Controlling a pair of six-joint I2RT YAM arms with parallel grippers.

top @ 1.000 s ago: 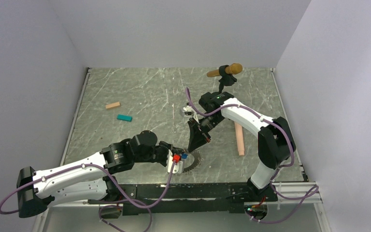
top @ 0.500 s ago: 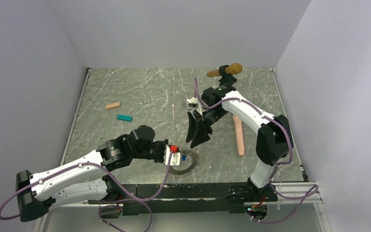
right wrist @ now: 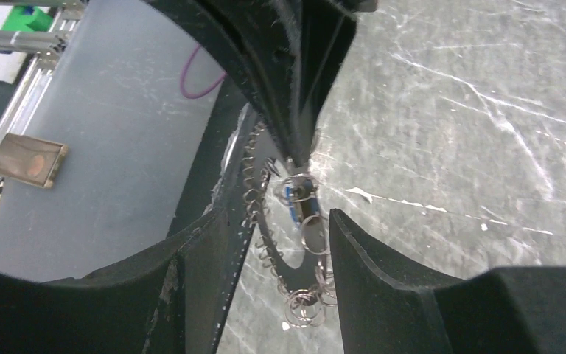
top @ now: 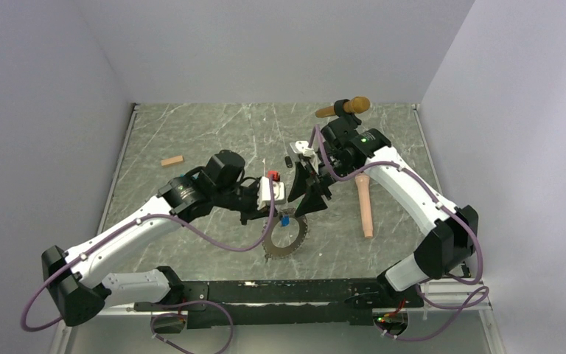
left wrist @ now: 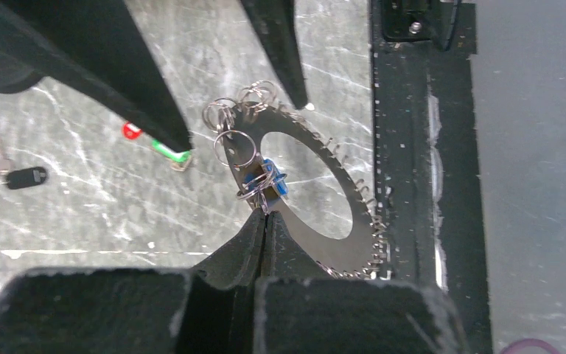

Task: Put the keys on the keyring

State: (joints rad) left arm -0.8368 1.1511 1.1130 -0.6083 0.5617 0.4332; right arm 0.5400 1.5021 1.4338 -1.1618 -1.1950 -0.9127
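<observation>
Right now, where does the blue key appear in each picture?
Top view: blue key at the centre, at the upper edge of the keyring.
Left wrist: blue key centre-left, just beyond the shut left gripper.
Right wrist: blue key at the centre, just beyond the open right gripper.
Shared landmark: the keyring.

Top camera high and behind, looking down, both wrist cameras close in, sharing the keyring [left wrist: 339,254]

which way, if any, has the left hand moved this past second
Yes. The left hand, holding the keyring, moved away from the front rail, level with the rod's far end.
</observation>
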